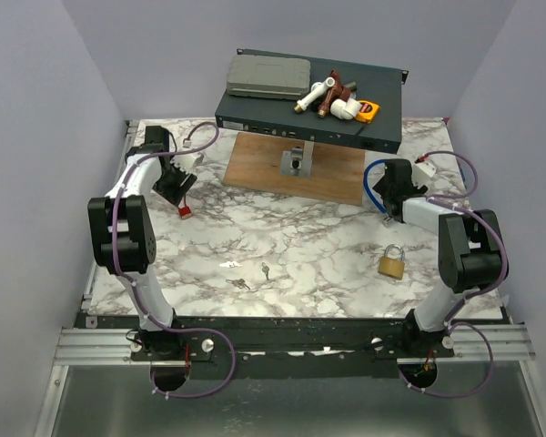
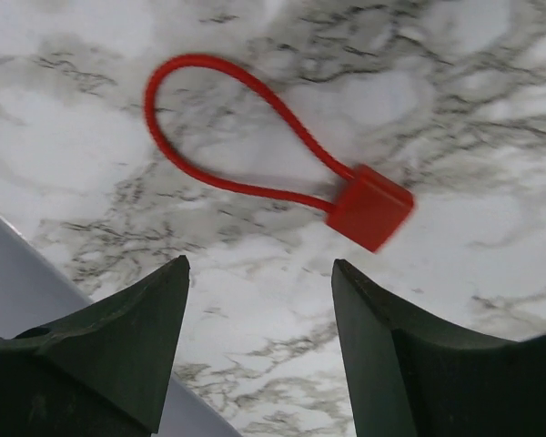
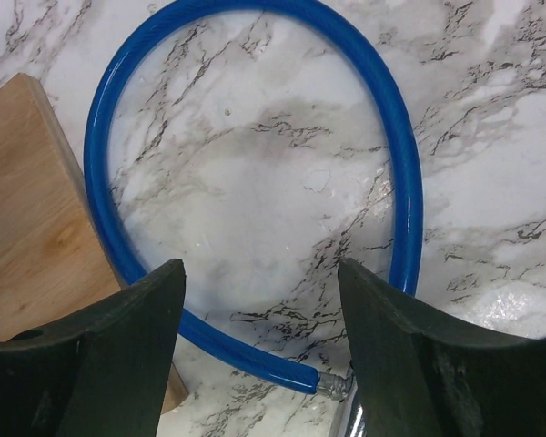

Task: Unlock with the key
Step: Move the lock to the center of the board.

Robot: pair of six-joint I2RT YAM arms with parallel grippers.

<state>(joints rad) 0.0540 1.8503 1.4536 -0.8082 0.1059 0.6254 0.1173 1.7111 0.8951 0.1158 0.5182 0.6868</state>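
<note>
Hanging low over the left part of the marble table, the left gripper has its two dark fingers spread well apart with nothing between them. Just beyond their tips lies a red cord loop with a small red block at one end, flat on the marble and touching neither finger. In the overhead view this gripper sits close to the left wall, the red piece just beside it. The right gripper is also wide open and holds nothing. It hovers above a blue cable lock that curves in a loop on the marble, with the edge of a wooden board to one side. From above, that gripper is at the right end of the board, on which a small metal fixture stands. The brass padlock lies on the marble near the right arm's base, well apart from both grippers. Three small keys lie near the front middle of the table, too small to make out in detail. Behind the board a black equipment box carries a grey case, some pipe fittings and a yellow tape measure.
</note>
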